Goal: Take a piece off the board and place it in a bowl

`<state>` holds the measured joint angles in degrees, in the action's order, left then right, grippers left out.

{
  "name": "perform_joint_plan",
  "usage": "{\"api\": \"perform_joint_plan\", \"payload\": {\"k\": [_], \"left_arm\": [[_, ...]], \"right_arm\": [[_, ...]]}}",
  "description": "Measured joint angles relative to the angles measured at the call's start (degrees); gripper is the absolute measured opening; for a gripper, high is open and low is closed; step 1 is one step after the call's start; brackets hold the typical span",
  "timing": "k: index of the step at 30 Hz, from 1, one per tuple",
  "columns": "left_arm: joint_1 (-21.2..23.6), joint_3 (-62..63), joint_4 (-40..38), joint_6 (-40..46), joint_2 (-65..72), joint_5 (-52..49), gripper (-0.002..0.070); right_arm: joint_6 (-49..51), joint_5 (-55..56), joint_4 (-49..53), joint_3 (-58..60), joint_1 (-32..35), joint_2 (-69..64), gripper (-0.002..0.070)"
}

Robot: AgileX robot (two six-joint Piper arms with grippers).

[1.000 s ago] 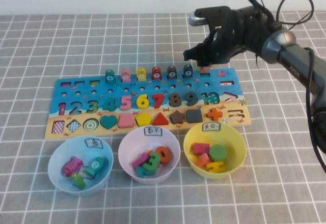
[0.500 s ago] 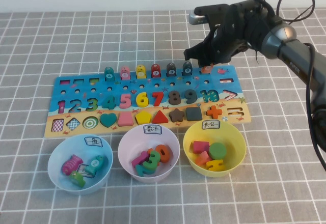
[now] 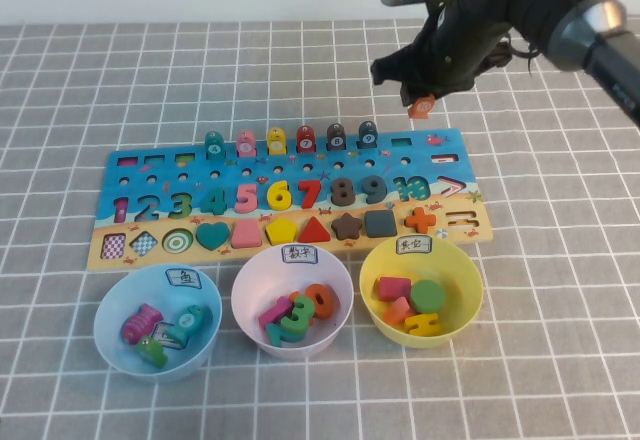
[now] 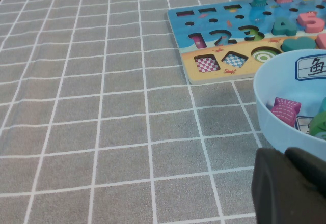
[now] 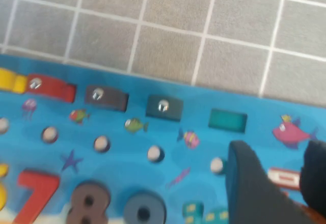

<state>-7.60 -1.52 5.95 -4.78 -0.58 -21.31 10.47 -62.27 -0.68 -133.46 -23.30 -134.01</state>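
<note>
My right gripper [image 3: 421, 98] hangs in the air above the far right end of the blue puzzle board [image 3: 150, 165]. It is shut on a small orange fish piece [image 3: 423, 108], lifted clear of the board. In the right wrist view the gripper [image 5: 277, 155] holds the orange piece [image 5: 305, 213] above the board [image 5: 117, 132], near an empty teal slot [image 5: 228, 119]. My left gripper [image 4: 288, 155] is shut and empty, low over the table beside the blue bowl [image 4: 270, 107]. It does not show in the high view.
Three bowls stand in front of the board: a blue one [image 3: 110, 335] with fish pieces, a pink one [image 3: 250, 290] with numbers, a yellow one [image 3: 470, 280] with shapes. Several fish pegs [image 3: 277, 144] stand along the board's far row.
My right gripper has risen from the board's far right end with the orange fish piece in it and moved a little away from me. The bowls and board have not moved.
</note>
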Motion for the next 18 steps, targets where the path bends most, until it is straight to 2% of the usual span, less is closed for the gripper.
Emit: {"api": "perform_joint_plan", "payload": {"k": [8,18], "left_arm": [[0.0,0.0,0.0,0.0,0.0,0.0,-0.0001],[0.0,0.0,0.0,0.0,0.0,0.0,-0.0001]], "right_arm": [[0.0,-1.8,-0.5,6.6,-1.9,7.7,0.0196],[0.0,16.8,-1.1,37.6,-7.2,27.8,0.0196]]}}
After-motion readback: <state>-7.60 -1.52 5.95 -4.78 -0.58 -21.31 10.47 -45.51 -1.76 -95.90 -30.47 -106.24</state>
